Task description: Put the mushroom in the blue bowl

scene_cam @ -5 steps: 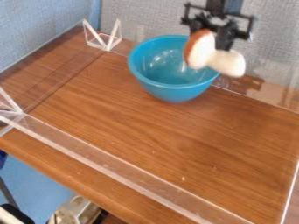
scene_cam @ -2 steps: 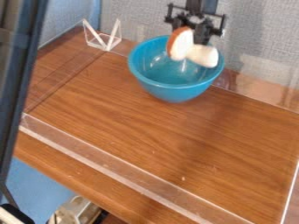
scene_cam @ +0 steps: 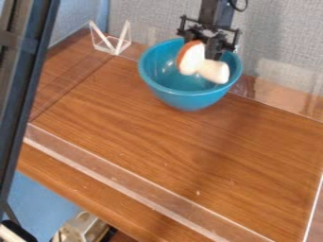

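The black gripper hangs from above at the far side of the scene, pointing steeply downward, with its fingers pinched on the mushroom. The mushroom lies tilted in the grip: its orange-brown cap faces left and its thick cream-white stem extends to the right and slightly down. The mushroom sits over the far right part of the blue bowl, at about the level of the rim; whether it touches the bowl's inner wall cannot be determined from this view. The blue bowl stands upright on the wooden table, in the far half of the surface, with its glossy interior visible to the left of the mushroom. A clear low wall borders the table along the near and left edges. Two small clear triangular stands rest at the far left corner, well apart from the bowl. A dark vertical bar crosses the left edge of the view, close to the camera and out of focus.
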{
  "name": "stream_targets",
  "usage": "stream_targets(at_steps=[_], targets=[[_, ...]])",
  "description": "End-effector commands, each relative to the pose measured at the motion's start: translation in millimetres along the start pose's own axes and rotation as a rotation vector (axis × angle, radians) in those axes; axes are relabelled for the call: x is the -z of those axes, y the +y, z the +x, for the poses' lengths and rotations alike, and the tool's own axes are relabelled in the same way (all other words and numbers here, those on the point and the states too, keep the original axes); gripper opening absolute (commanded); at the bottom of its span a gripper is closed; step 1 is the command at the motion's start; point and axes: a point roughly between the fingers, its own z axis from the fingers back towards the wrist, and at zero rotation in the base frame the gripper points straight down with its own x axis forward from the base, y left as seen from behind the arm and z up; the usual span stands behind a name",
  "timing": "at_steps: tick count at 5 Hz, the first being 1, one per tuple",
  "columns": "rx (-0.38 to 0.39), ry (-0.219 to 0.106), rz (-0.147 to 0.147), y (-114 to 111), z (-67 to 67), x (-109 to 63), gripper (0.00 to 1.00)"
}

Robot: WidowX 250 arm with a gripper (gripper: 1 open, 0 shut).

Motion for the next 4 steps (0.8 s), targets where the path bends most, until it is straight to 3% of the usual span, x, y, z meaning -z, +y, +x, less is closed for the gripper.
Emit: stream_targets(at_steps=[1, 4], targets=[[0.038, -0.045, 0.026, -0.8, -6.3, -12.1, 0.0], [-0.049, -0.023, -0.006, 6.4, -8.4, -0.7, 0.0]])
